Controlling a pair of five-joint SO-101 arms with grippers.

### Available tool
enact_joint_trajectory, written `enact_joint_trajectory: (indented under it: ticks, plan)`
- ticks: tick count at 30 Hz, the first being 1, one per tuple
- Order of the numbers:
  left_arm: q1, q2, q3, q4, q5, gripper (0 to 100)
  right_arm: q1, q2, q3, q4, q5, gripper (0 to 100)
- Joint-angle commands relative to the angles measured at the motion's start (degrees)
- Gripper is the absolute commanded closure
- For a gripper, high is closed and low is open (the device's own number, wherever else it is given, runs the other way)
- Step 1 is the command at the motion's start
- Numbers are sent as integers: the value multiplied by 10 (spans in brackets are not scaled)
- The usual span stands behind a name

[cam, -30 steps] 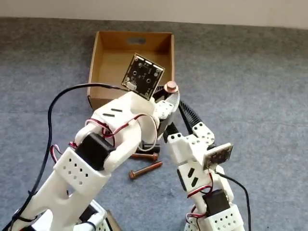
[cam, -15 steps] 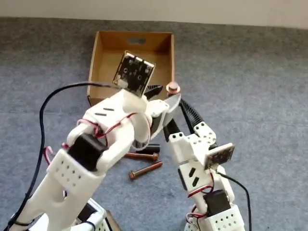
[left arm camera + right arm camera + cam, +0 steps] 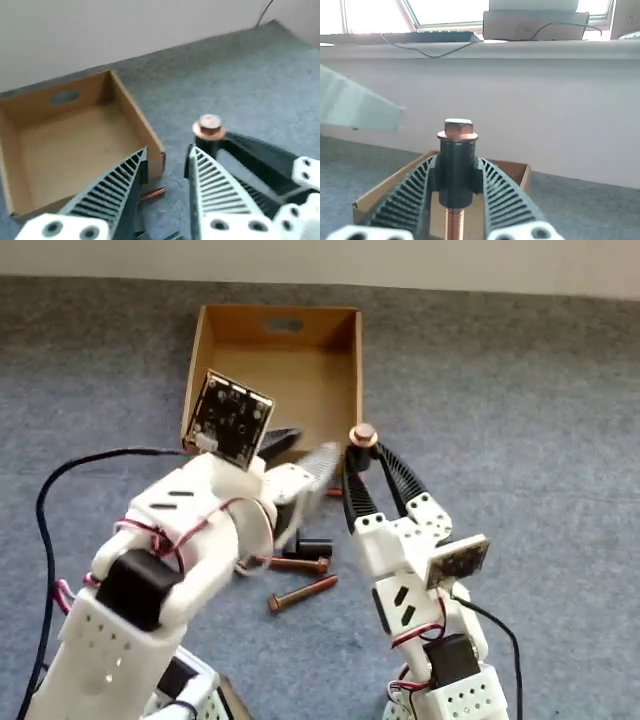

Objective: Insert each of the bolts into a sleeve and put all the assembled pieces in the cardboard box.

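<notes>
Copper bolt in black cylindrical sleeve

Left claw, spread wide, hangs between cardboard box and sleeved bolt.

White left arm swung left, away from copper bolt in black sleeve. Left gripper withdrawn from sleeve, jaws apart.

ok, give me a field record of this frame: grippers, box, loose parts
brown cardboard box: nothing visible inside
right gripper: shut on black cylindrical sleeve with copper bolt through it, upright, by the box's near corner
left gripper: open, empty, beside it
loose bolts: three on grey carpet, in front of box
loose sleeve: one, beside those bolts
</notes>
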Motion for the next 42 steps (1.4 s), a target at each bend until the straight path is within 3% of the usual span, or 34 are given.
enact_joint_trajectory:
  ticks: [1, 3, 7, 10, 15, 31, 36, 42]
  plan:
    - [-109, -4, 73, -16, -28, 996, 6, -8, 69, 34, -4, 992]
    - [-170, -4, 139, -48, -50, 979, 6, -8, 69, 33, -4, 992]
    - [-245, -4, 279, -188, -57, 987, 6, -4, 70, 44, -5, 992]
    - [-255, -7, 371, -289, -55, 987, 6, -7, 70, 101, -5, 992]
    - [-253, -7, 462, -369, -55, 987, 5, -8, 66, 119, -4, 992]
    - [-196, -4, 486, -375, -30, 987, 6, 21, -121, 123, -2, 992]
    - [-196, -4, 487, -375, -30, 986, 5, 202, -292, 128, -3, 992]
    - [-199, -4, 489, -375, -30, 987, 2, 528, -528, 219, -5, 992]
